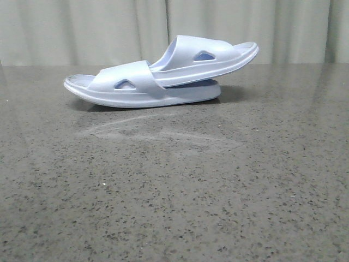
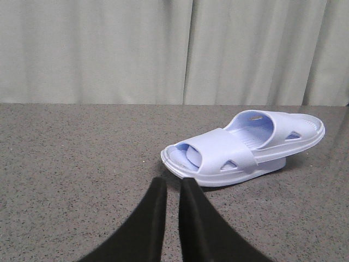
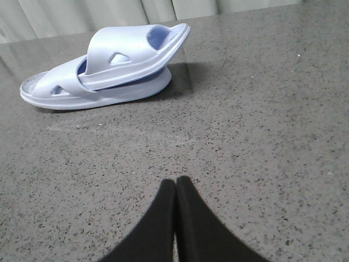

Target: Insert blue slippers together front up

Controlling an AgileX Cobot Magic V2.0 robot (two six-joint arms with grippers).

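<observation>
The two pale blue slippers lie nested at the back of the table. The lower slipper [image 1: 136,93] sits flat. The upper slipper [image 1: 207,54] is pushed under the lower one's strap, and its free end tilts up to the right. The pair also shows in the left wrist view [image 2: 218,158] and the right wrist view [image 3: 98,93]. My left gripper [image 2: 173,183] hovers just short of the lower slipper's near end, its jaws a narrow gap apart and empty. My right gripper [image 3: 175,182] is shut and empty, well back from the pair. Neither gripper shows in the front view.
The grey speckled table [image 1: 174,191] stretches bare in front of the slippers. A pale curtain [image 1: 82,27] hangs behind the table's far edge.
</observation>
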